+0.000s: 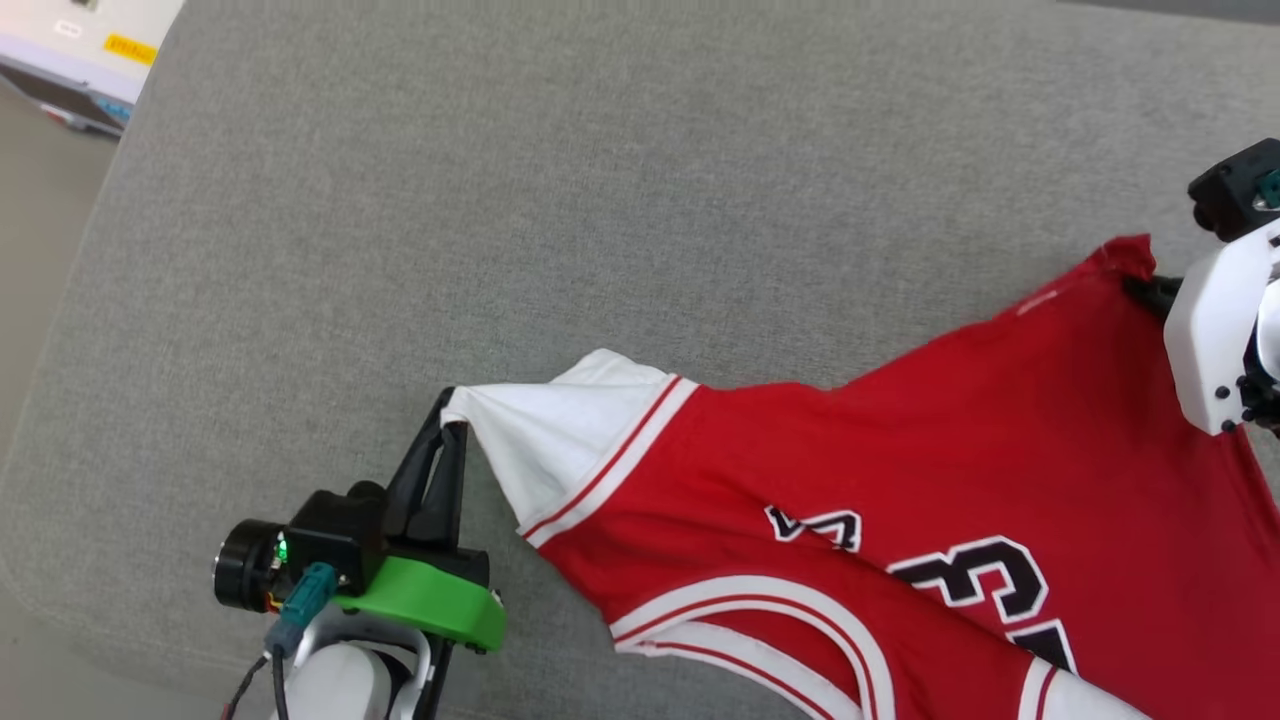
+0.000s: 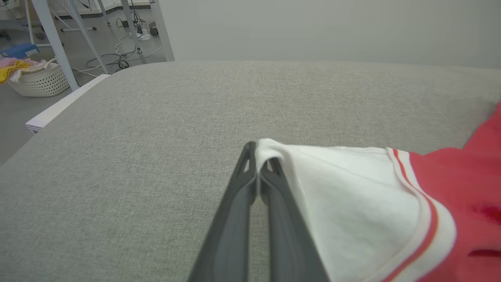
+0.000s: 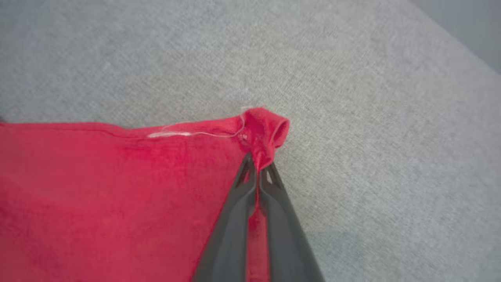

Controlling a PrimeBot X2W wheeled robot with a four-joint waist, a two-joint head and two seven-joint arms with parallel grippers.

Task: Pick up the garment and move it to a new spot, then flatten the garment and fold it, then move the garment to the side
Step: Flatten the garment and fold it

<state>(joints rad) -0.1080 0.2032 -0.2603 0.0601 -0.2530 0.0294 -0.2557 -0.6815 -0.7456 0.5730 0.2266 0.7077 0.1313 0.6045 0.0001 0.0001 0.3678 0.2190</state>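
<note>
The garment point(image 1: 900, 480), a red jersey with white sleeves and black numerals, lies stretched across the grey surface point(image 1: 500, 250). My left gripper point(image 1: 450, 415) is shut on the tip of a white sleeve point(image 2: 344, 188); in the left wrist view the left gripper point(image 2: 258, 156) pinches the cloth between its dark fingers. At the right edge of the head view, my right gripper point(image 1: 1140, 285) is shut on a red corner of the garment. The right wrist view shows the right gripper point(image 3: 258, 164) clamped on that bunched red corner point(image 3: 266, 129), near a white stitched thread.
The grey padded surface spreads wide to the left and far side of the garment. Its left edge drops to the floor, where a white basket point(image 2: 37, 80) of clothes, table legs and cables stand. A white box point(image 1: 80, 50) lies beyond the top-left corner.
</note>
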